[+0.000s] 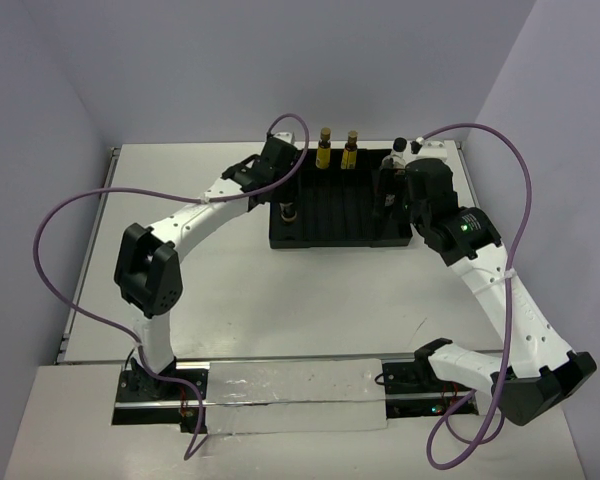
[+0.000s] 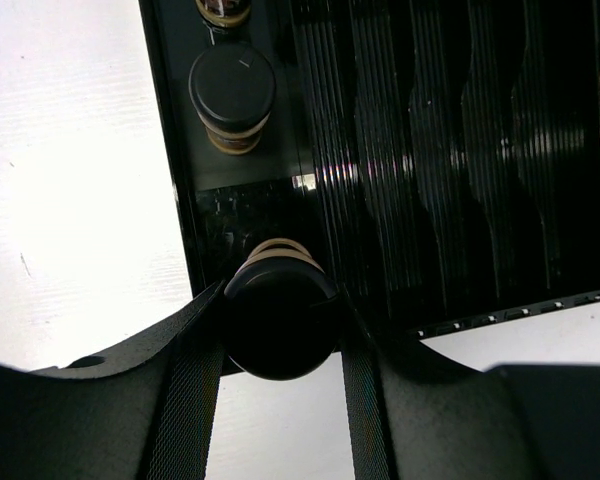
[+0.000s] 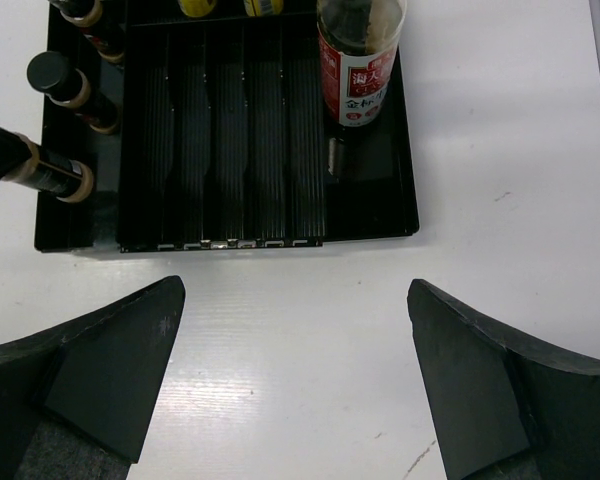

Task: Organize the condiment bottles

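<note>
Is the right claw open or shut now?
Open: the right claw has its fingers wide apart above the white table, with nothing between them.

Six condiment bottles (image 3: 359, 70) in all: three short dark brown bottles (image 3: 68, 88) with black lids at the left, two yellow bottles (image 1: 324, 150) at the far edge, one red-labelled bottle (image 3: 360, 75) with a black cap at the right. One black ribbed tray (image 3: 405, 205).

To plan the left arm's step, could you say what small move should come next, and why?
Probably open the left gripper and back off: its fingers clamp the dark bottle, which seems to stand in the left channel of the tray, beside another black-lidded bottle.
</note>
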`<state>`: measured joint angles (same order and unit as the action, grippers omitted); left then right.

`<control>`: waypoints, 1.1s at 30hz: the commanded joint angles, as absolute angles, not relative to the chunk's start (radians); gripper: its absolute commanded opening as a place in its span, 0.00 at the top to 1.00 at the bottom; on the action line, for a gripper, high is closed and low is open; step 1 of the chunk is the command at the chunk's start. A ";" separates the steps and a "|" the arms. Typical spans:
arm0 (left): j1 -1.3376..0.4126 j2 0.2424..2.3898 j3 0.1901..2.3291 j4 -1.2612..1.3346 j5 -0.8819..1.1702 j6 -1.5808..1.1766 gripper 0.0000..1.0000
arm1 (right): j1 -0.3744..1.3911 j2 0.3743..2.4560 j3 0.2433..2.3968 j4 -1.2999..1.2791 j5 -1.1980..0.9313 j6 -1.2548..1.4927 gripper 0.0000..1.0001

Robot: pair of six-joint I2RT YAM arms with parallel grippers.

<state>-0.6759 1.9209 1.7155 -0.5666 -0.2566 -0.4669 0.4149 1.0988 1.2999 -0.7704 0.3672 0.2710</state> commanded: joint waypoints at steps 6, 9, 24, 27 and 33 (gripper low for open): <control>-0.688 1.986 1.689 -0.480 -0.295 -0.478 0.90 | 0.420 1.092 1.300 -0.754 0.394 0.270 0.00; -0.689 1.995 1.681 -0.474 -0.301 -0.478 0.90 | 0.422 1.098 1.304 -0.753 0.392 0.270 0.00; -0.689 2.034 1.671 -0.491 -0.312 -0.464 0.86 | 0.422 1.102 1.302 -0.752 0.394 0.270 0.00; -0.690 2.029 1.656 -0.486 -0.302 -0.467 0.78 | 0.423 1.102 1.304 -0.752 0.394 0.270 0.00; -0.689 2.024 1.652 -0.493 -0.306 -0.471 0.48 | 0.422 1.099 1.302 -0.750 0.393 0.270 0.00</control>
